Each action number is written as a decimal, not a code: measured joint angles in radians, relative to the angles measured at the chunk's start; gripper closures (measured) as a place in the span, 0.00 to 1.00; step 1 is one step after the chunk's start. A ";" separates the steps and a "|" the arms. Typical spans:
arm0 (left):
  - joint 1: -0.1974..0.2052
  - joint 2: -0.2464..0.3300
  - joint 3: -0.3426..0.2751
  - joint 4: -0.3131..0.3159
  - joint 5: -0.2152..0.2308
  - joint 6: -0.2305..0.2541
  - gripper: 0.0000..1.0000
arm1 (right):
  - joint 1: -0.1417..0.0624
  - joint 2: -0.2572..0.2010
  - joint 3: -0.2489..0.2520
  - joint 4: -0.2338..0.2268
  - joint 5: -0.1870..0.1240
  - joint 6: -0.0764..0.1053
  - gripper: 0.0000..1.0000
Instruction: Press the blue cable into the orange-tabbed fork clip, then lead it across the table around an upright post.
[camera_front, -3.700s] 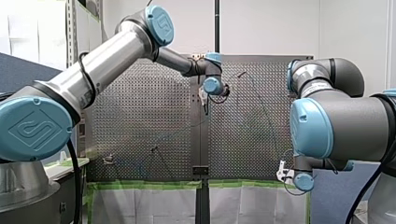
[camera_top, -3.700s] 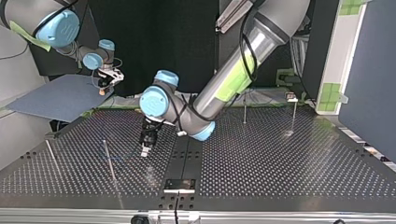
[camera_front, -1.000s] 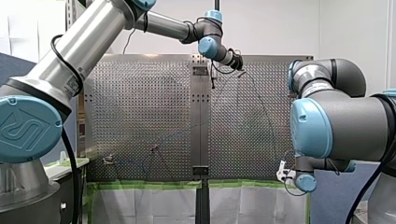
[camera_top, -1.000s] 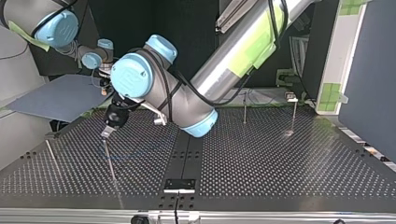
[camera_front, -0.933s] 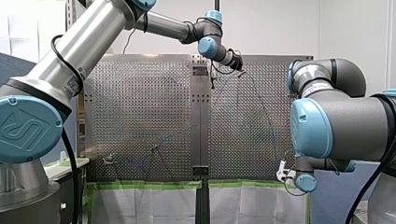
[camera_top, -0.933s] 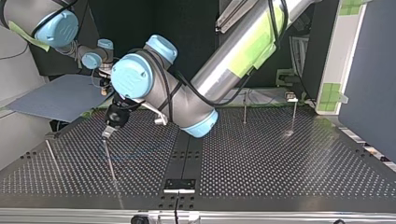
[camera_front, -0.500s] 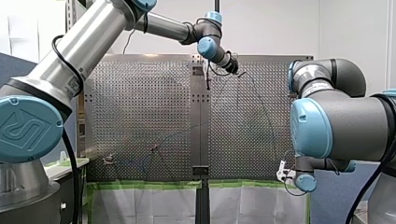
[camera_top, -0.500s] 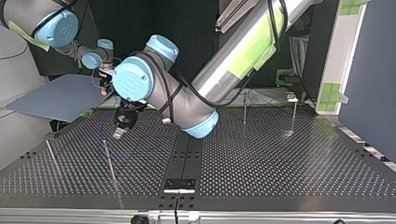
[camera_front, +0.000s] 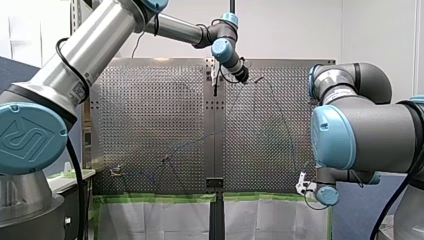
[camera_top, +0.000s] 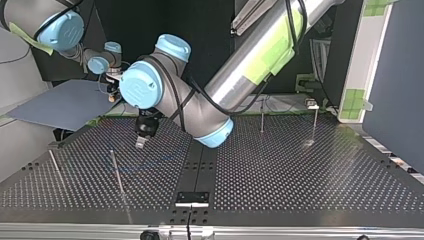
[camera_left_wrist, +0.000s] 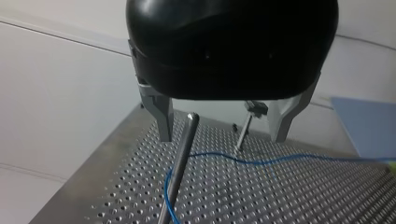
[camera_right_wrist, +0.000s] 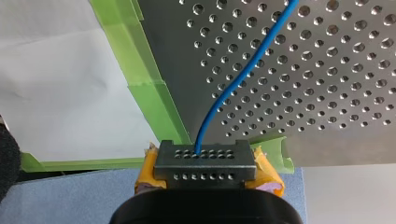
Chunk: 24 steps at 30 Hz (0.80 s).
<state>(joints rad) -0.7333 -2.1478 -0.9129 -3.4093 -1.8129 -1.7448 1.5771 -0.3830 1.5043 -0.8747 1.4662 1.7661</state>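
A: Start with the surface (camera_top: 300, 170).
B: Perforated metal, with green tape (camera_right_wrist: 149, 93) along one edge.
A: Arms?
B: Coming in at the top view's right, my left arm (camera_top: 260, 55) reaches past the middle into that view's left half. At that view's far left, my right arm (camera_top: 55, 27) hangs beyond the corner of the surface.
A: End effectors?
B: The left end effector (camera_left_wrist: 223, 126) has a black body and metal fingers spread wide. It holds nothing and hovers above the surface. The right end effector (camera_right_wrist: 205, 163) has yellow pads on either side of a grey metal block with the blue cable (camera_right_wrist: 243, 74) running out of it, just off the taped edge.
A: Posts?
B: Two upright posts stand ahead of the left end effector, one nearer each finger.
A: Cable run?
B: From the right end effector it lies out over the holes. It crosses the surface and bends just beside the foot of one upright post. Whether it touches there, cannot tell.
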 joint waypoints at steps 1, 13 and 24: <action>-0.001 0.000 0.000 -0.001 -0.008 0.006 0.01 | 0.000 0.000 0.000 0.001 0.000 -0.001 1.00; -0.006 0.002 0.000 -0.004 -0.103 0.039 0.01 | 0.001 0.000 0.000 0.002 0.000 -0.002 1.00; -0.006 0.003 0.001 -0.004 -0.104 0.040 0.01 | 0.001 0.000 0.000 0.002 0.000 -0.002 1.00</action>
<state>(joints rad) -0.7391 -2.1451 -0.9123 -3.4133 -1.9174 -1.7049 1.5782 -0.3830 1.5045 -0.8729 1.4666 1.7644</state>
